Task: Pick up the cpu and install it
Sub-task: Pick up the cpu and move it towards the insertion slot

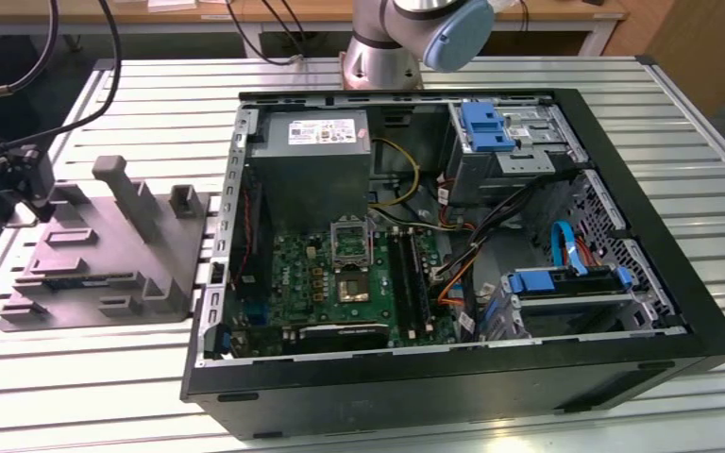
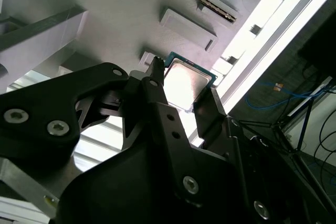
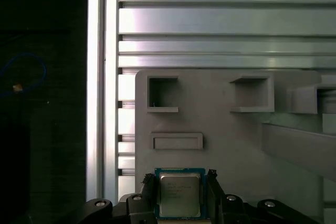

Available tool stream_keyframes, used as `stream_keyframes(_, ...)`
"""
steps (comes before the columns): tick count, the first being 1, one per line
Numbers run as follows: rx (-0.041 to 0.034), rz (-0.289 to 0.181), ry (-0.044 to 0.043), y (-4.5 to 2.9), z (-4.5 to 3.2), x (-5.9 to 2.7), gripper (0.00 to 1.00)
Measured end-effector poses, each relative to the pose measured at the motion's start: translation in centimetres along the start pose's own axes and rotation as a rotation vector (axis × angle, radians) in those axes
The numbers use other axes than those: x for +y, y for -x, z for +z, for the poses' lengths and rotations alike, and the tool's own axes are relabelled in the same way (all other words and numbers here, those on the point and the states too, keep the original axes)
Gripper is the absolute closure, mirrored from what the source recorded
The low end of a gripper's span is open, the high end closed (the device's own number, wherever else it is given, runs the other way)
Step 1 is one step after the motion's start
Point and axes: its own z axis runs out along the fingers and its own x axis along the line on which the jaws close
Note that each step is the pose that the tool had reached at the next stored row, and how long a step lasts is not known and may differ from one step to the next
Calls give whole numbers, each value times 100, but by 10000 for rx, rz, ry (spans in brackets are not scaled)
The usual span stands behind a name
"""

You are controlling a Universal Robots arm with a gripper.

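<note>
Fingers (image 3: 148, 188) of the gripper (image 3: 180, 182) were closed against two opposite sides of the cpu (image 3: 180, 198), close to one edge of the grey tray (image 3: 236, 140). Chip flat, metal lid up, sides parallel to that edge; square, no long axis. Judged light, stiff, underside fragile: hold by edges only

Looking like a robotics lab: arm base (image 1: 381, 55) is sitting upper centre on a slatted aluminium bench (image 1: 86, 396), opened PC case (image 1: 463, 392) is lying mid-frame, grey fixture tray (image 1: 73, 253) left, cables (image 1: 114, 57) are trailing upper left.
</note>
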Motion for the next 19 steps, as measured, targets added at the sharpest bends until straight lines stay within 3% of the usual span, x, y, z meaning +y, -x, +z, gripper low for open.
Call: stream_keyframes(19,2,0,-1,1,-97,3,53)
